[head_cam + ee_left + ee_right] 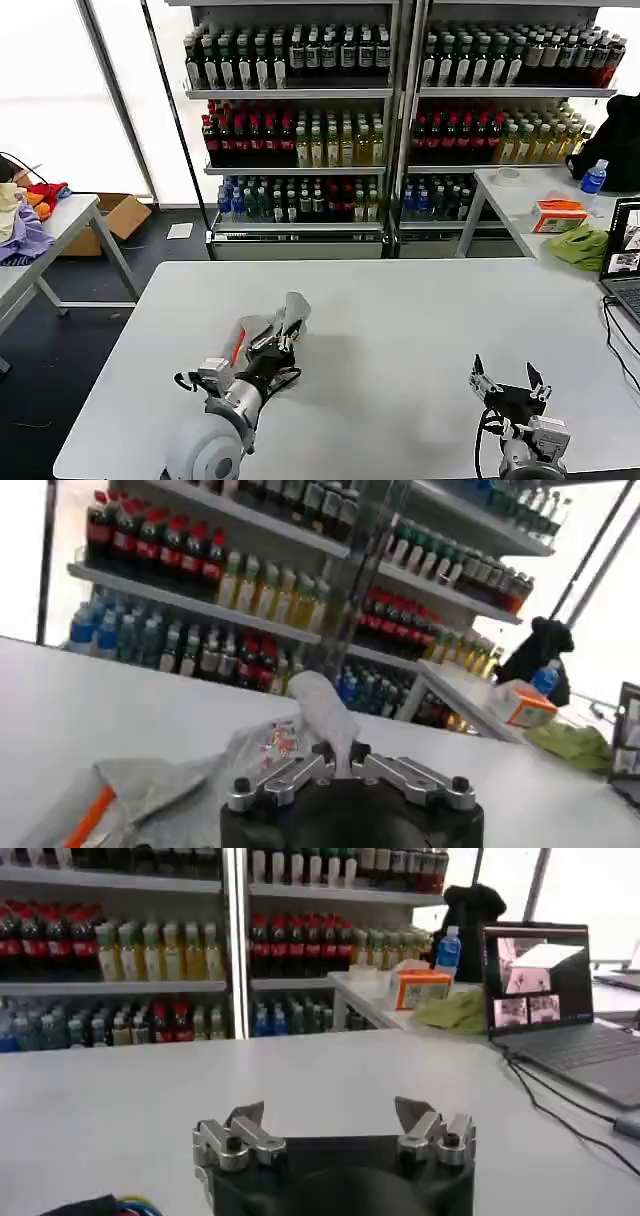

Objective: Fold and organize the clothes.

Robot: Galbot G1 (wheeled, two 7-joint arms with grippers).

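A grey shirt (268, 331) with a small colourful print and an orange-red inner collar is bunched up on the white table (400, 320), left of centre. My left gripper (281, 345) is shut on a fold of it, and the cloth sticks up beyond the fingers. In the left wrist view the pinched shirt (322, 712) rises from the left gripper (340, 759), with the print and the orange collar off to one side. My right gripper (508, 385) hovers open above bare table near the front right edge. The right gripper (330, 1118) holds nothing.
A laptop (622, 262) with cables lies at the table's right edge. Shelves of bottles (390, 110) stand behind. A side table with a green cloth (578, 245) and an orange box is at the back right, and another table with clothes (25, 225) at the left.
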